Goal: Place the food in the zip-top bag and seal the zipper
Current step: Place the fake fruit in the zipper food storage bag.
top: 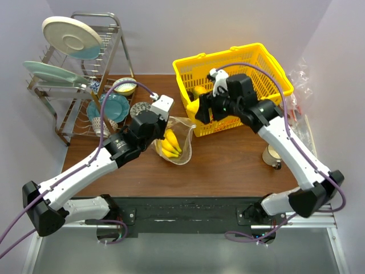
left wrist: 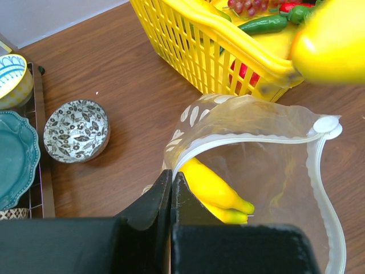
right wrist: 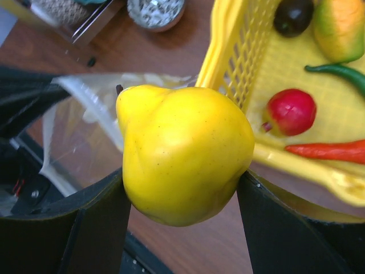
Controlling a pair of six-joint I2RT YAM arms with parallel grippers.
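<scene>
Above the table, the overhead view shows the left gripper [top: 161,121] pinching the mouth of the clear floppy zip-top plastic bag [top: 185,153]. A yellow toy banana bunch [top: 170,144] already lies inside, and the right gripper [top: 203,110] hovers between the bag and the yellow plastic lattice basket [top: 268,68]. From the left wrist, the fingers [left wrist: 154,205] are closed tight on the bag's rim, and its pale whitish zipper strip [left wrist: 251,138] gapes wide, unsealed. From the right wrist, the jaws are spread around a yellow pear-shaped toy fruit [right wrist: 182,148], gripping it near the bag mouth. The orange-green mango-like fruit [right wrist: 341,28] and long dark green vegetable [right wrist: 342,71] lie in the basket. I judge one item bagged, one about to go in, two more to fetch, and sealing not yet done.
</scene>
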